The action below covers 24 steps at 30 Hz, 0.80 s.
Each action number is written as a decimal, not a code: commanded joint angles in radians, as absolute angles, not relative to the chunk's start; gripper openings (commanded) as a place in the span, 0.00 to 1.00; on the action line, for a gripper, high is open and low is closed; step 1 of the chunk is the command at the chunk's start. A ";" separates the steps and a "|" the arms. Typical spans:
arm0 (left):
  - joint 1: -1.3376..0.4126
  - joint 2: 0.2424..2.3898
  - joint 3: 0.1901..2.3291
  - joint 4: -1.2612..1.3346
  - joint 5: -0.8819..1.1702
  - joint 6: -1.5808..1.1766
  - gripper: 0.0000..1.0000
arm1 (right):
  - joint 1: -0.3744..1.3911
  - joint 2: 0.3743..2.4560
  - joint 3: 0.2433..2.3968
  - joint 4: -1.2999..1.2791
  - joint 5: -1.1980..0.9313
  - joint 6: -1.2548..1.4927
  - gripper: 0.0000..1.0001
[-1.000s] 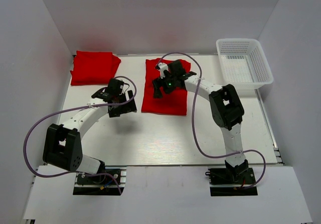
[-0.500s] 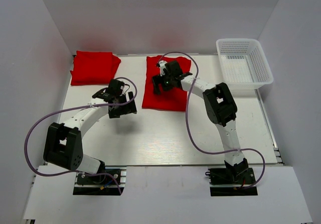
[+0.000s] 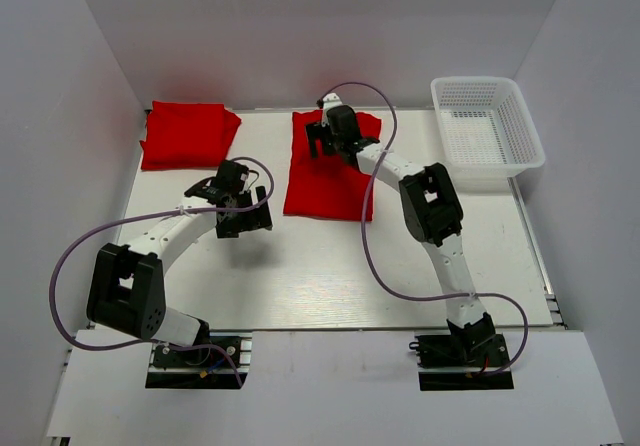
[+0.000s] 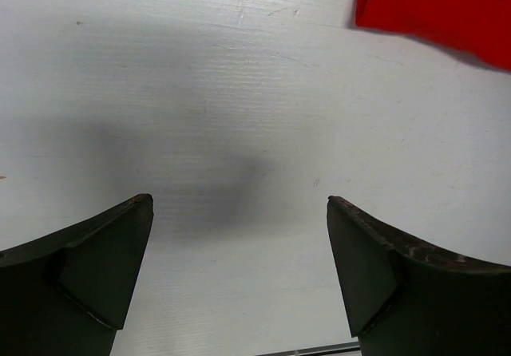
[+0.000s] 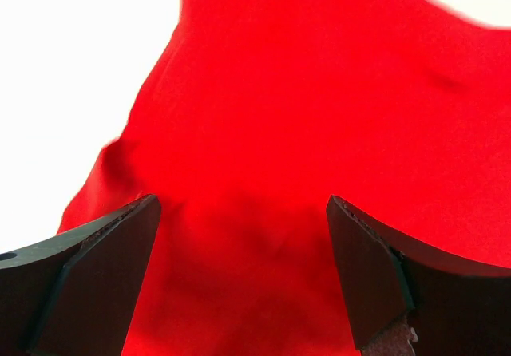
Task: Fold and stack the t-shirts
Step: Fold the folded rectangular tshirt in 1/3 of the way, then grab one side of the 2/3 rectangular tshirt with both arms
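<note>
A folded red t-shirt [image 3: 328, 176] lies in the middle of the table, partly folded into a long strip. A second folded red t-shirt [image 3: 188, 134] lies at the far left corner. My right gripper [image 3: 322, 138] is open and hovers over the far end of the middle shirt; its wrist view shows red cloth [image 5: 319, 116] between and beyond the open fingers [image 5: 375, 276]. My left gripper [image 3: 252, 213] is open and empty over bare table, left of the middle shirt, whose corner shows in the left wrist view [image 4: 439, 9].
A white plastic mesh basket [image 3: 487, 131] stands at the far right corner. White walls close in the table on three sides. Purple cables loop from both arms over the table.
My right gripper has moved toward the far end of the middle shirt, its arm stretching out. The left arm has barely moved.
</note>
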<state>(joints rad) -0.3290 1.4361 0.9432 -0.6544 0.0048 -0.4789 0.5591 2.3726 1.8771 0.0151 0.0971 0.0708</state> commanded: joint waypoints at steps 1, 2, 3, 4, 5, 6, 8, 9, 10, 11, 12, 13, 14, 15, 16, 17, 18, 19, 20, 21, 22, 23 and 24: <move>-0.328 1.407 0.962 -0.655 0.018 -0.456 1.00 | 0.543 2.398 2.006 0.002 0.244 0.083 0.90; -0.328 1.416 0.962 -0.655 0.018 -0.456 1.00 | 0.542 2.364 2.009 -0.067 0.247 0.083 0.90; -0.328 1.416 0.975 -0.641 0.018 -0.440 1.00 | 0.541 2.346 1.979 -0.075 0.261 0.103 0.90; -0.328 1.431 0.985 -0.632 0.018 -0.431 1.00 | 0.541 2.294 1.953 -0.078 0.274 0.109 0.90; -0.328 1.442 0.998 -0.632 0.032 -0.422 1.00 | 0.540 2.269 1.894 -0.078 0.272 0.112 0.90; -0.328 1.469 1.024 -0.606 0.032 -0.413 1.00 | 0.535 2.178 1.826 -0.081 0.270 0.130 0.90; -0.337 1.509 1.052 -0.585 0.044 -0.399 1.00 | 0.532 2.117 1.725 -0.100 0.268 0.161 0.90; -0.347 1.531 1.078 -0.563 0.057 -0.388 1.00 | 0.525 2.030 1.688 -0.116 0.258 0.194 0.90; -0.347 1.581 1.094 -0.563 0.076 -0.388 1.00 | 0.526 2.002 1.592 -0.138 0.236 0.210 0.90; -0.347 1.606 1.120 -0.548 0.077 -0.377 1.00 | 0.525 1.978 1.559 -0.155 0.226 0.234 0.90; -0.347 1.630 1.133 -0.529 0.077 -0.377 1.00 | 0.525 1.910 1.475 -0.194 0.230 0.261 0.90; -0.347 1.652 1.143 -0.516 0.077 -0.377 1.00 | 0.526 1.886 1.444 -0.205 0.262 0.277 0.90; -0.347 1.693 1.166 -0.506 0.077 -0.377 1.00 | 0.528 1.850 1.418 -0.219 0.281 0.305 0.90; -0.347 1.713 1.179 -0.506 0.077 -0.377 1.00 | 0.529 1.838 1.396 -0.230 0.305 0.342 0.90; -0.347 1.732 1.192 -0.494 0.057 -0.377 1.00 | 0.529 1.810 1.337 -0.277 0.314 0.368 0.90; -0.356 1.749 1.219 -0.494 0.057 -0.377 1.00 | 0.529 1.793 1.321 -0.293 0.337 0.383 0.90; -0.356 1.784 1.233 -0.494 0.045 -0.367 1.00 | 0.528 1.784 1.293 -0.313 0.341 0.396 0.90; -0.356 1.801 1.247 -0.494 0.014 -0.367 1.00 | 0.532 1.764 1.263 -0.322 0.345 0.412 0.90; -0.365 1.819 1.273 -0.494 0.003 -0.367 1.00 | 0.532 1.764 1.244 -0.324 0.345 0.416 0.90; -0.374 1.834 1.285 -0.494 -0.006 -0.356 1.00 | 0.534 1.763 1.238 -0.321 0.336 0.419 0.90; -0.374 1.865 1.295 -0.503 -0.030 -0.356 1.00 | 0.531 1.764 1.235 -0.321 0.333 0.422 0.90; -0.374 1.877 1.308 -0.518 -0.040 -0.344 1.00 | 0.531 1.769 1.241 -0.345 0.340 0.425 0.90; -0.385 1.888 1.308 -0.518 -0.054 -0.344 1.00 | 0.532 1.770 1.243 -0.348 0.350 0.426 0.90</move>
<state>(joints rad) -0.3649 1.8851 1.2678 -0.5205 0.0032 -0.3702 0.5270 1.7798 1.2369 -0.3103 0.3119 0.3790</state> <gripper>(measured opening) 0.997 0.905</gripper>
